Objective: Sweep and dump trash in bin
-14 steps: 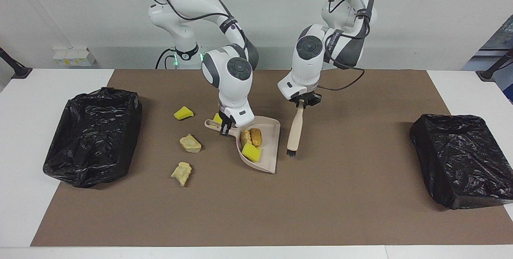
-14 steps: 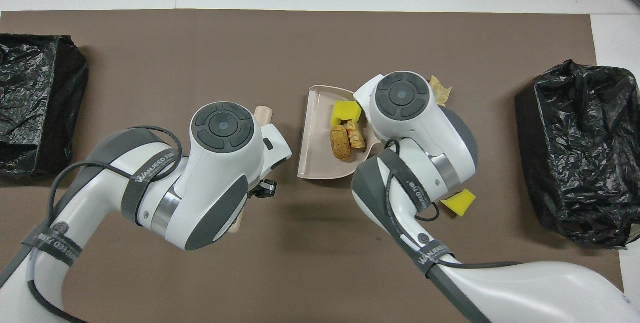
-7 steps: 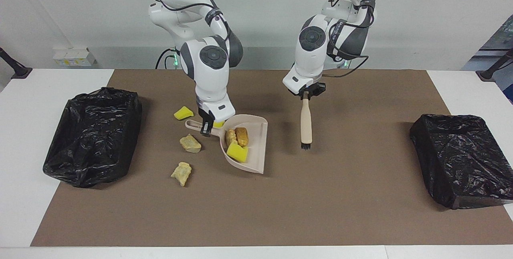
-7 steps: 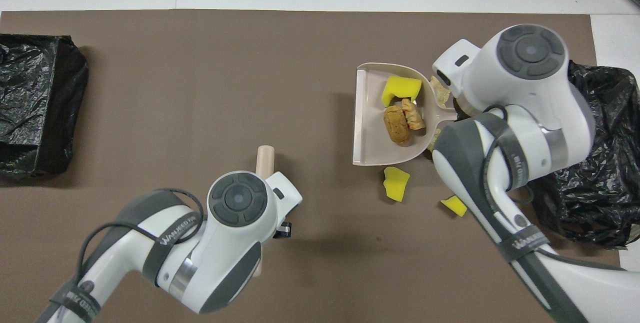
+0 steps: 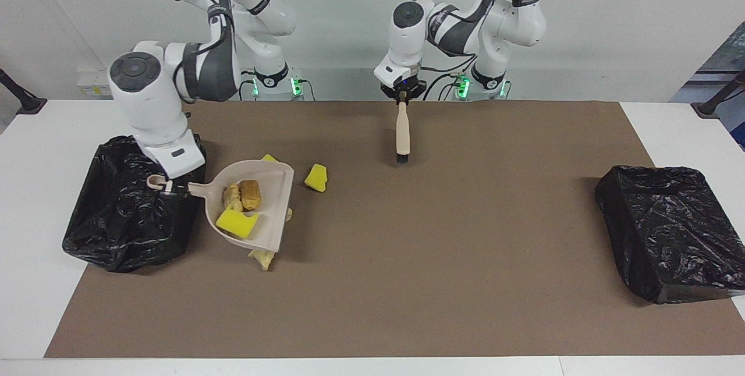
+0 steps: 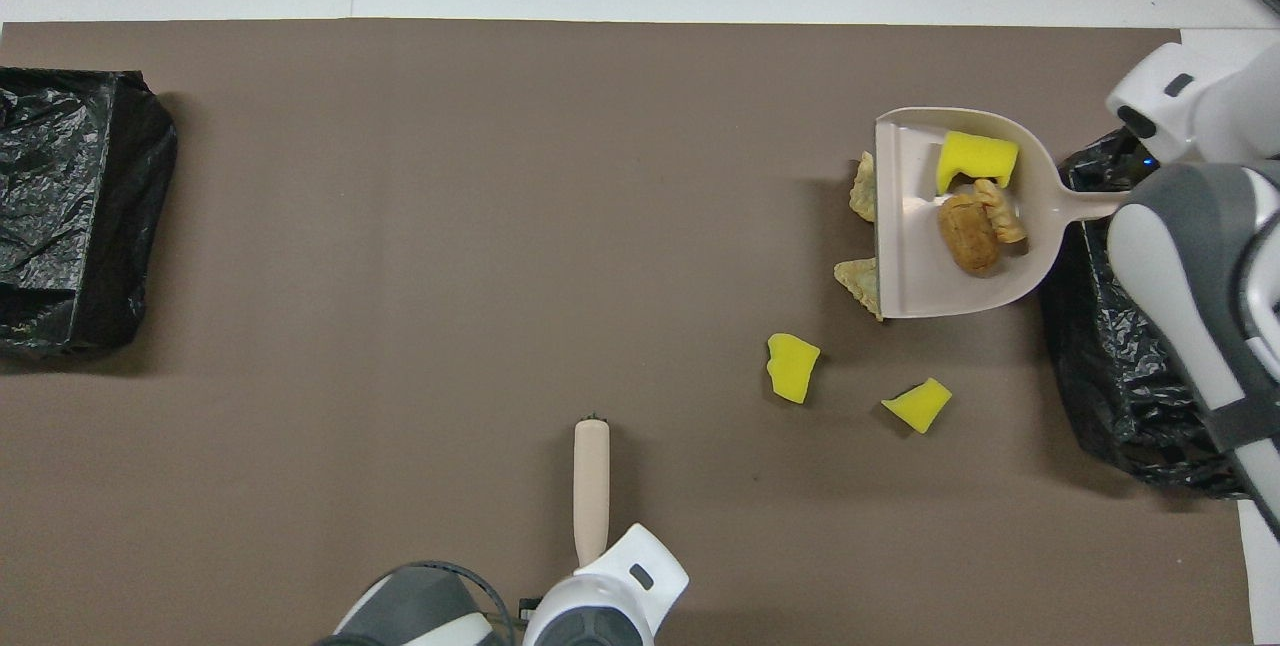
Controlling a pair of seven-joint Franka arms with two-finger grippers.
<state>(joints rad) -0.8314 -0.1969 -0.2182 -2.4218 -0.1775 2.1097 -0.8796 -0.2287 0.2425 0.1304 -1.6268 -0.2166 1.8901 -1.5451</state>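
Note:
My right gripper (image 5: 166,185) is shut on the handle of the beige dustpan (image 5: 273,207), held in the air beside the black bin (image 5: 128,213) at the right arm's end. The pan (image 6: 915,256) carries a yellow sponge chunk (image 5: 236,222), a brown lump (image 5: 251,194) and a beige bit (image 5: 231,195). Two yellow chunks (image 6: 793,367) (image 6: 918,404) lie on the mat. Two beige bits (image 6: 860,188) (image 6: 858,281) lie partly hidden under the pan's lip. My left gripper (image 5: 401,98) is shut on the brush (image 5: 401,134), which hangs bristles down over the mat near the robots.
A brown mat (image 5: 442,259) covers the table. A second black bin (image 5: 669,230) stands at the left arm's end. White table strips show at both ends.
My right arm has carried the dustpan with its three pieces from mid-table to beside the bin at its end. My left arm has drawn the brush back toward the robots.

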